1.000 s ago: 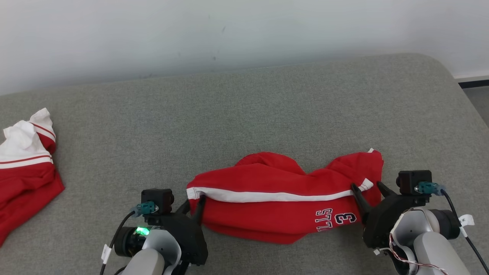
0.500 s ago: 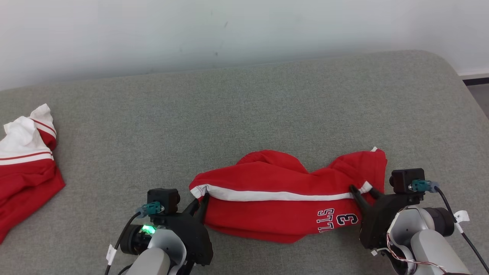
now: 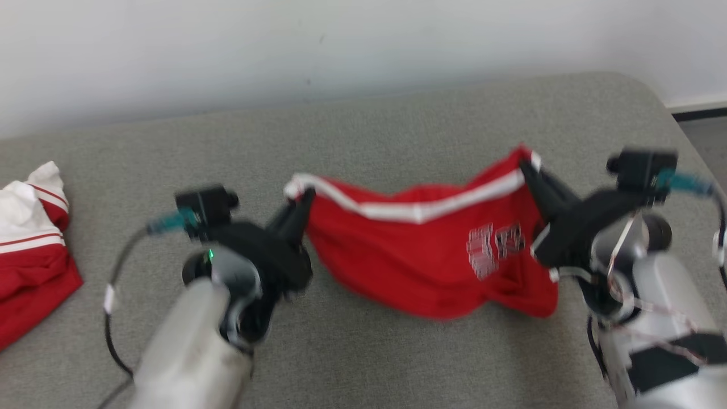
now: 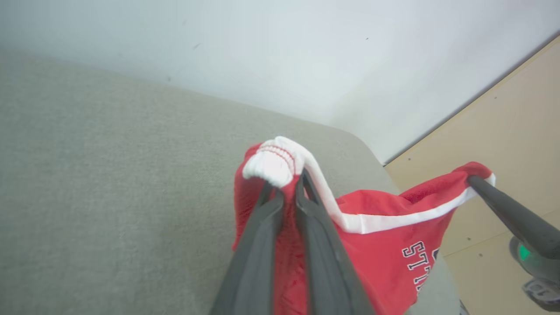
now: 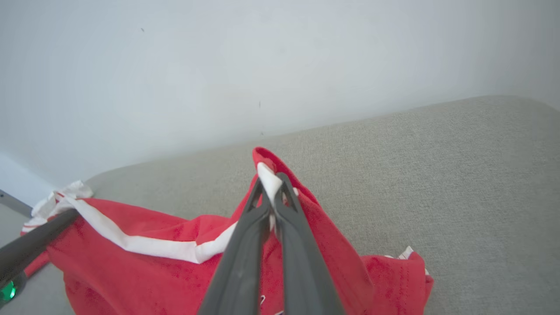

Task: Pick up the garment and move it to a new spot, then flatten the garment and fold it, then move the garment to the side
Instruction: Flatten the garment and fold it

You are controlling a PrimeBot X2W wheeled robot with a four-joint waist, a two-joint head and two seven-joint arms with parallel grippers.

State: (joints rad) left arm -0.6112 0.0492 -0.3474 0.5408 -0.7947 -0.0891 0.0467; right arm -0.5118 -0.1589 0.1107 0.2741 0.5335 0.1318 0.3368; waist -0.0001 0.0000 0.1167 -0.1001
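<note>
Left pincer and right pincer were both clamped shut on the red garment

Left one was clenched on the bunched white corner and the right one pinched the opposite corner. The red garment hung stretched between them over the middle of the grey padded surface, white stripe along the top and belly sagging low (head view was blurry, so I couldn't tell if it touched the padding). A second red and white garment lay crumpled at the far left edge, well apart.
</note>
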